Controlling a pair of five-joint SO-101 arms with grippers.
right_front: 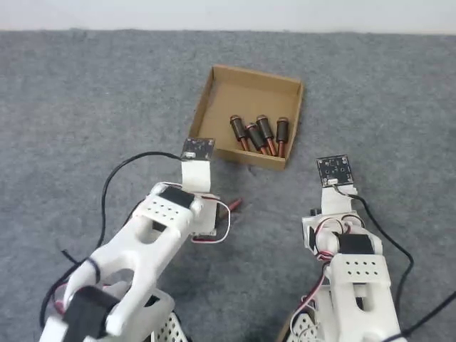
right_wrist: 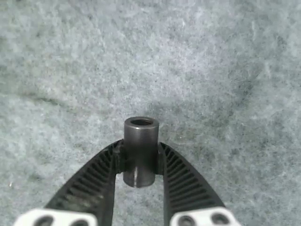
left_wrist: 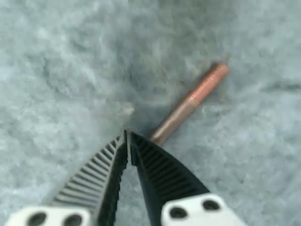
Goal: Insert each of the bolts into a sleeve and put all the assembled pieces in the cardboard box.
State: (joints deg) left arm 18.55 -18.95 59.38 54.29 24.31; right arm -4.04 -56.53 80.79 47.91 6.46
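Note:
A copper-coloured bolt (left_wrist: 190,101) lies flat on the grey carpet, its threaded end pointing away from my left gripper (left_wrist: 128,135). That gripper is shut with nothing between its fingers, and the bolt's near end sits right beside one fingertip. In the high view only the bolt's tip (right_front: 234,206) pokes out from under the left arm (right_front: 171,214). My right gripper (right_wrist: 141,149) is shut on a dark sleeve (right_wrist: 140,141), held upright above the carpet with its open bore facing the camera. The cardboard box (right_front: 214,92) holds several assembled pieces (right_front: 260,135).
The right arm (right_front: 349,256) stands to the right of the box's near corner, with its wrist board (right_front: 333,169) close to it. Black cables (right_front: 107,192) trail beside the left arm. Grey carpet (right_front: 85,107) covers the whole table.

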